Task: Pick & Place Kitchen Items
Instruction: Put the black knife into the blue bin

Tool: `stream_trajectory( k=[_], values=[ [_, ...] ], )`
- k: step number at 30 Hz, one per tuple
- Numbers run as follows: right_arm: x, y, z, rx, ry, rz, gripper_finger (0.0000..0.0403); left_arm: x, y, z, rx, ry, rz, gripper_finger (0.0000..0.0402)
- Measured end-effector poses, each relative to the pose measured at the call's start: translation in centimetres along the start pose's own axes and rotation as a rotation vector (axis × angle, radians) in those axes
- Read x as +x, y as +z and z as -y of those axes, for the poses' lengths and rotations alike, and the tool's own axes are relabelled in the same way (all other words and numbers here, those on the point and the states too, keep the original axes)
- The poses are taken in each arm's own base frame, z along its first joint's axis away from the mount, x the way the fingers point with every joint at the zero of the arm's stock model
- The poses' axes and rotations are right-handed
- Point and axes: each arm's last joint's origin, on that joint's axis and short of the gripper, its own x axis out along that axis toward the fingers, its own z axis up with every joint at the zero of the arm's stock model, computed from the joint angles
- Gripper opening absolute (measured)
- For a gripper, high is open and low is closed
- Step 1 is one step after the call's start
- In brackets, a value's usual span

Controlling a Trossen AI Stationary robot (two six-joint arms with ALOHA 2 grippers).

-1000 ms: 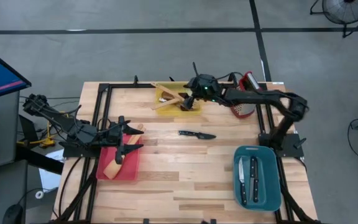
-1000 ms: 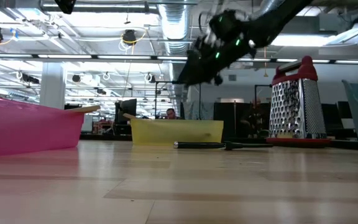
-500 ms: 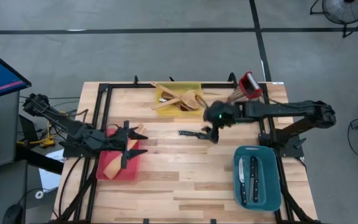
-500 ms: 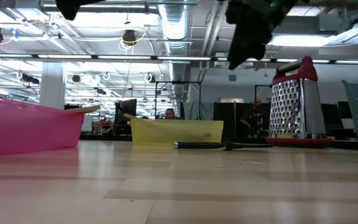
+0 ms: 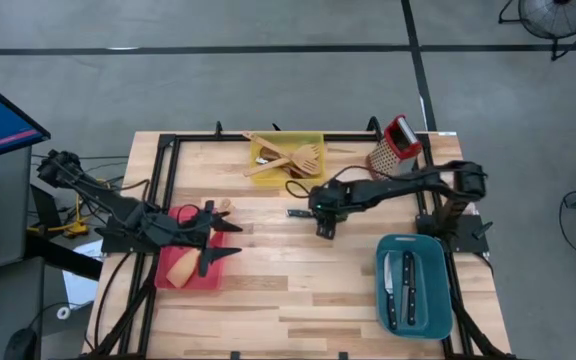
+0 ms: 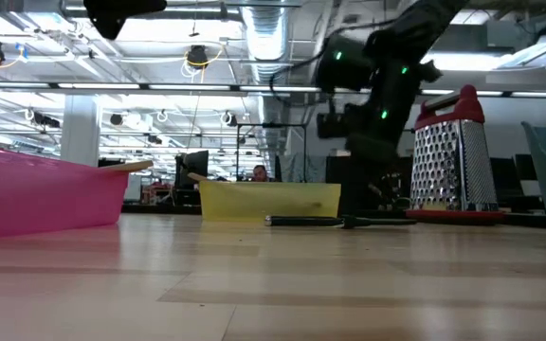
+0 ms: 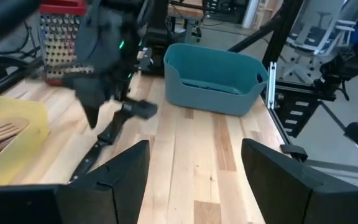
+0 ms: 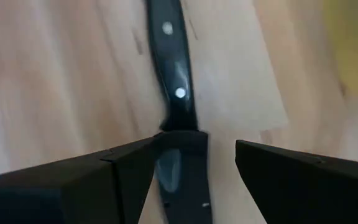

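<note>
A black-handled knife [image 5: 303,213] lies flat on the table between the yellow bin and the teal bin; it also shows in the low view [image 6: 335,221]. My right gripper [image 5: 321,222] is low over it and open. In the right wrist view its fingers [image 8: 194,171] stand on either side of the knife where the riveted handle [image 8: 174,87] meets the blade. My left gripper [image 5: 223,238] hovers open and empty over the red bin [image 5: 208,280], which holds a pale wooden utensil [image 5: 179,268].
The yellow bin [image 5: 313,140] at the far edge holds pale wooden turners [image 5: 293,160]. The teal bin [image 5: 438,300] at the near right holds knives [image 5: 398,285]. A red-topped box grater [image 5: 393,145] stands at the far right. Bare wood lies around the knife.
My right gripper has left the yellow bin, come toward the table's near edge and gone down over the knife, ending with its fingers astride it. The knife has stayed where it was. My left gripper has drifted a little toward the near edge above the red bin.
</note>
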Motion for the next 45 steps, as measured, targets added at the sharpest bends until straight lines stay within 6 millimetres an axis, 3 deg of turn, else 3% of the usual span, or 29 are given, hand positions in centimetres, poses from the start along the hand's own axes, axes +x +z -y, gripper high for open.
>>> stream_trajectory(
  k=[6, 13, 16, 21, 27, 30, 34, 39, 45],
  values=[
    [2.4, 0.9, 1.0, 0.009, -0.018, -0.041, 0.0228, 0.0, 0.0, 0.0, 0.003, 0.000, 0.002, 0.0237],
    [3.1, 1.8, 0.7, -0.033, -0.017, -0.025, 0.0222, 0.0, 0.0, 0.0, 0.005, 0.000, 0.000, 0.0237],
    [3.3, 1.7, 0.4, -0.023, -0.006, -0.034, 0.0185, 0.0, 0.0, 0.0, 0.005, 0.000, 0.001, 0.0237],
    [3.2, 1.5, 0.1, 0.019, -0.004, -0.043, 0.0064, 0.0, 0.0, 0.0, 0.005, 0.000, 0.001, 0.0237],
    [1.8, 1.7, -0.9, 0.057, -0.018, -0.015, 0.0061, 0.0, 0.0, 0.0, 0.003, 0.000, 0.001, 0.0237],
    [-2.0, 3.2, -2.3, 0.039, 0.029, 0.128, 0.0061, 0.0, 0.0, 0.0, 0.003, 0.000, 0.001, 0.0237],
    [-8.3, 3.3, -4.3, 0.011, 0.081, 0.307, 0.0061, 0.0, 0.0, 0.0, 0.002, 0.000, 0.001, 0.0237],
    [-17.6, 2.0, -6.6, 0.004, 0.201, 0.651, 0.0061, 0.0, 0.1, 0.0, 0.000, -0.001, 0.004, 0.0237],
    [-25.3, -0.2, -9.6, -0.121, 0.387, 1.029, 0.0061, 0.0, 0.1, 0.0, -0.002, -0.002, 0.008, 0.0237]
  ],
)
